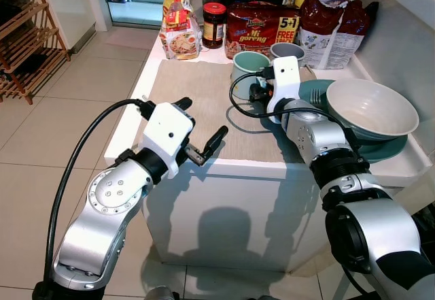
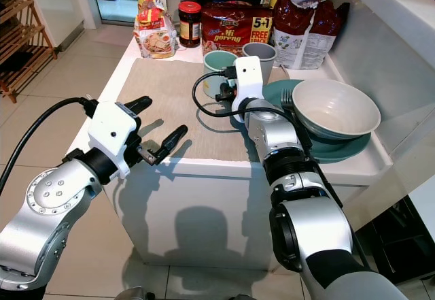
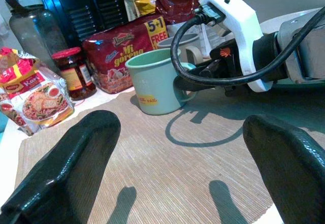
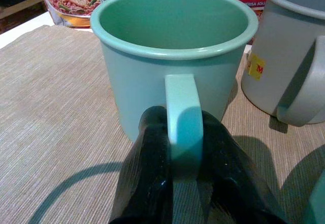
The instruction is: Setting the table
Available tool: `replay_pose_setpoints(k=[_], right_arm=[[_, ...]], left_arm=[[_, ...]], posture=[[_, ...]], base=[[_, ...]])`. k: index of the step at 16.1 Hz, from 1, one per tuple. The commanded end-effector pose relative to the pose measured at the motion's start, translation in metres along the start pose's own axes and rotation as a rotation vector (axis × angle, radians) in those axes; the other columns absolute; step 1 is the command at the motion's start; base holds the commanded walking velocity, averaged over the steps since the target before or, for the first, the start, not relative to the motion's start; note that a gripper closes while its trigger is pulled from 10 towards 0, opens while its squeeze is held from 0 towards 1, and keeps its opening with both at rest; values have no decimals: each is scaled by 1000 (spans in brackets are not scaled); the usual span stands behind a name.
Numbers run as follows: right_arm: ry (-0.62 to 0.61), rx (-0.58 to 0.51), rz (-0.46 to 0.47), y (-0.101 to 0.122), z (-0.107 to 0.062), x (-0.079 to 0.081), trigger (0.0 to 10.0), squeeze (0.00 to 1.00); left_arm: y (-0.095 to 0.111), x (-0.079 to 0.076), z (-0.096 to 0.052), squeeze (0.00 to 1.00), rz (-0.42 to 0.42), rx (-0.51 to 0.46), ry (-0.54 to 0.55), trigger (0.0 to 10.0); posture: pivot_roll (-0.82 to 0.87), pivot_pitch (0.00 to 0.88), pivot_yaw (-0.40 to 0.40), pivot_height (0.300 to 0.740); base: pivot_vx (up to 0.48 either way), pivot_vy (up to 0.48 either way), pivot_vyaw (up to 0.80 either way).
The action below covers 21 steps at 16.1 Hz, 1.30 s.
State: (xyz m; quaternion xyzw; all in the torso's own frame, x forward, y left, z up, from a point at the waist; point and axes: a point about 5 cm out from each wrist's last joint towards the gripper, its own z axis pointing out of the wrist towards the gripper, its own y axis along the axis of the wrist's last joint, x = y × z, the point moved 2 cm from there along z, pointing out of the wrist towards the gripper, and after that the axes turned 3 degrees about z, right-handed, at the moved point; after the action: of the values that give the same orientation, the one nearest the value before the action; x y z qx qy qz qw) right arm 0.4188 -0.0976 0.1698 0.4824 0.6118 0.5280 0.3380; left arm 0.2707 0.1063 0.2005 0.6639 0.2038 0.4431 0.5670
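Note:
A mint green mug (image 4: pixel 172 51) stands upright on the beige placemat (image 1: pixel 197 109) at the back of the white counter. My right gripper (image 4: pixel 184 148) is shut on the mug's handle, one black finger on each side. A grey mug (image 4: pixel 299 56) stands close beside the green one. Further right, a white bowl (image 1: pixel 370 109) sits on a teal plate (image 1: pixel 387 147), with a fork (image 2: pixel 288 103) lying on the plate's rim. My left gripper (image 1: pixel 200 131) hovers open over the placemat's front left part, with nothing between its fingers.
Along the counter's back stand a noodle snack bag (image 1: pixel 178 31), a dark jar (image 1: pixel 213 24), a red Mi Goreng multipack (image 1: pixel 262 28) and a dark red bag (image 1: pixel 333 24). A wooden shelf (image 1: pixel 27 35) stands on the tiled floor at far left.

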Motion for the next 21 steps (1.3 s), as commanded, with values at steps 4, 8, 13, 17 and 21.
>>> replay_pose_setpoints(k=[4,8,13,17,21], right_arm=[[14,-254,-28,27,-23,3,10000,0],[43,-598,-77,62,-79,17,10000,0],[64,-649,-77,52,-122,24,10000,0],[31,-598,-53,33,-137,25,10000,0],[9,-580,-91,28,-148,21,10000,0]], left_arm=[[0,10,5,0,-13,3,91,10000],[-4,21,5,0,-35,17,217,10000],[-3,22,2,0,-49,18,251,10000],[-6,20,4,0,-68,19,268,10000],[-7,20,7,0,-82,13,293,10000]], posture=[[91,0,-24,740],[102,0,-32,740],[95,0,-44,740],[77,8,-39,740],[61,12,-31,740]], base=[[0,0,0],[0,0,0],[-142,0,0],[-234,0,0],[0,0,0]])
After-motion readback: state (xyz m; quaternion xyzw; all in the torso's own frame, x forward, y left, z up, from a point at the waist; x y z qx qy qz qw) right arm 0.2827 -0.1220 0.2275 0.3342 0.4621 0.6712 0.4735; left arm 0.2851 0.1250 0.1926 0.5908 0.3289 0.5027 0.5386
